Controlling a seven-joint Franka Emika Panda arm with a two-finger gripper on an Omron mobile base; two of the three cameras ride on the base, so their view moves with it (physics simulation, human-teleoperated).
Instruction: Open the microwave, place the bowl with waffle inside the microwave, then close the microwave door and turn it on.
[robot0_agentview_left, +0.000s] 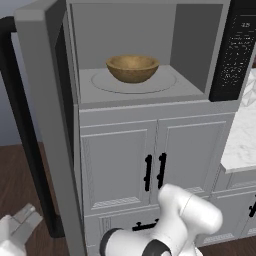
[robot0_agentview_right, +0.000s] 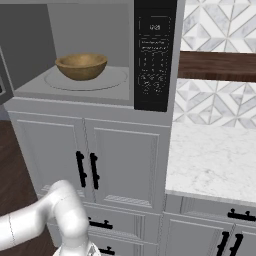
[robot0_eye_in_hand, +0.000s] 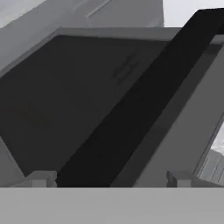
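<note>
The microwave (robot0_agentview_left: 150, 102) stands open, and the tan wooden bowl (robot0_agentview_left: 132, 68) rests on the round turntable in its pale cavity; the bowl (robot0_agentview_right: 81, 66) also shows from the right side. The waffle is hidden below the bowl's rim. The microwave door (robot0_agentview_left: 47, 125) is swung out to the left, its black handle bar (robot0_agentview_left: 20, 130) on the outer side. My gripper (robot0_agentview_left: 22, 222) hangs low at the door's outer face, open. In the hand view the door's dark window (robot0_eye_in_hand: 65, 96) is close, and the handle bar (robot0_eye_in_hand: 144, 100) runs between my spread fingertips (robot0_eye_in_hand: 41, 178) of the gripper (robot0_eye_in_hand: 109, 179), untouched.
Grey panelled cabinet doors (robot0_agentview_left: 157, 160) with small black handles sit under the microwave. A marble counter (robot0_agentview_right: 215, 160) with a tiled backsplash lies to the right. The black keypad strip (robot0_agentview_right: 154, 55) is on the microwave's right side. Dark wood floor (robot0_agentview_left: 15, 175) lies at the left.
</note>
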